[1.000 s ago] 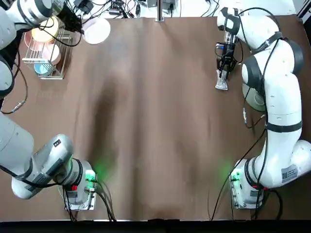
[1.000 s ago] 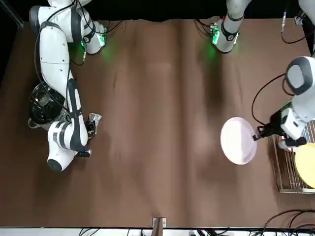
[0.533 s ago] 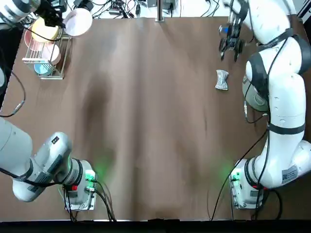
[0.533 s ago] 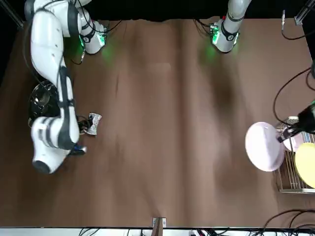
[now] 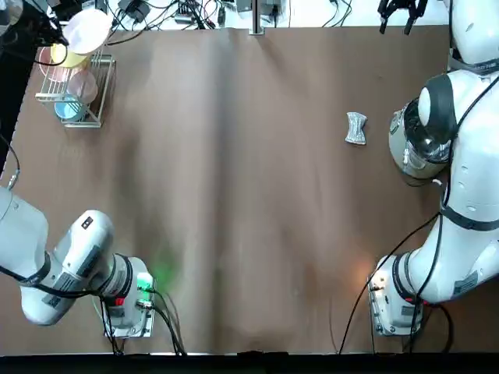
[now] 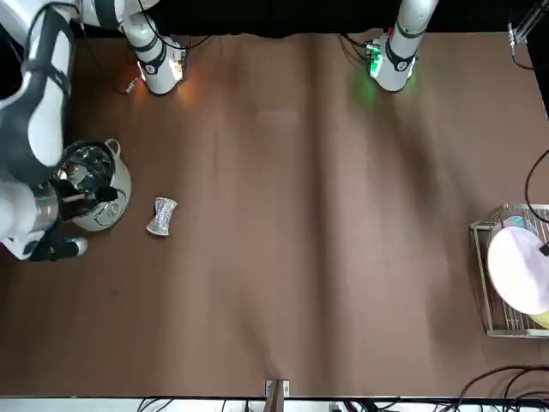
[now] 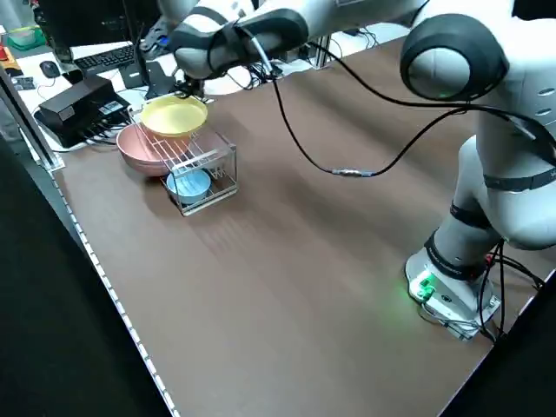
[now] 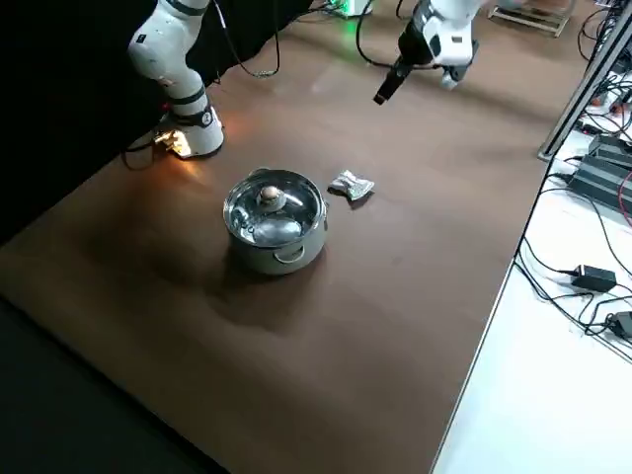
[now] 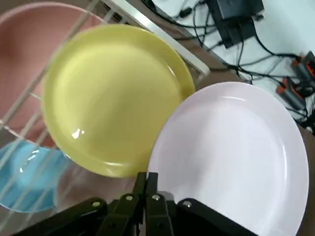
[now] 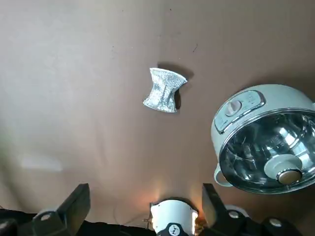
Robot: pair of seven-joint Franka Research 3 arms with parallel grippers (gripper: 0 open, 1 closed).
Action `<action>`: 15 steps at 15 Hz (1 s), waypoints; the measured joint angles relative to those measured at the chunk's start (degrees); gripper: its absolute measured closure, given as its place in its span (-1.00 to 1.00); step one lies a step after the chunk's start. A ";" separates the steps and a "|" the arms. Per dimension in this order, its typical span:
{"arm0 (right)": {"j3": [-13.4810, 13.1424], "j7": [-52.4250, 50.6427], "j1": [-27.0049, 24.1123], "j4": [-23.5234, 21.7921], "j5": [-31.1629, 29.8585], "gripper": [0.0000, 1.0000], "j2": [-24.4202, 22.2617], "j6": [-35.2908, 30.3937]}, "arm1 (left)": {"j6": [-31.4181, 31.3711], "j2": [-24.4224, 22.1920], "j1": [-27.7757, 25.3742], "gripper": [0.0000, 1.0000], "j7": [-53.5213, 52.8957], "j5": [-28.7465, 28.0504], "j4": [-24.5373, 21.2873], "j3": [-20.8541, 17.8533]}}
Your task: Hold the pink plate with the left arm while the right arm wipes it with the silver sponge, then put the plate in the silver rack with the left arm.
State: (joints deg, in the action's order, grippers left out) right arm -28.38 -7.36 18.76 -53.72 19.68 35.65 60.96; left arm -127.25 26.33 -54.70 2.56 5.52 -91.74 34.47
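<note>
In the top view, the pink plate is held at its rim in the left claw, over the silver rack. The right claw is held at the far edge of the brown-covered tabletop; the silver sponge is left lying on the robot's side of it. Beyond the tabletop, cables are strewn over a white surface.

In the front view, the plate is seen in front of the rack, and a lidded pot is partly hidden behind the right claw.

In the left side view, a keyboard and a black box are seen past the rack.

In the right side view, the sponge is seen just beside the pot.

In the left wrist view, the left claw is clamped on the plate's rim, beside a yellow plate.

In the right wrist view, the right claw's fingers are spread wide, with nothing gripped between them.
</note>
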 joint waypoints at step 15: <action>9.88 0.14 -7.75 -10.91 -8.30 -1.00 -14.62 11.60 | -0.10 9.52 0.08 0.95 0.09 -5.31 10.45 -5.48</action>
State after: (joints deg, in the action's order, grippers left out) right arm -18.49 -7.22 11.01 -64.64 11.38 21.03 72.56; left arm -127.35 35.85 -54.62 2.65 0.21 -81.29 29.00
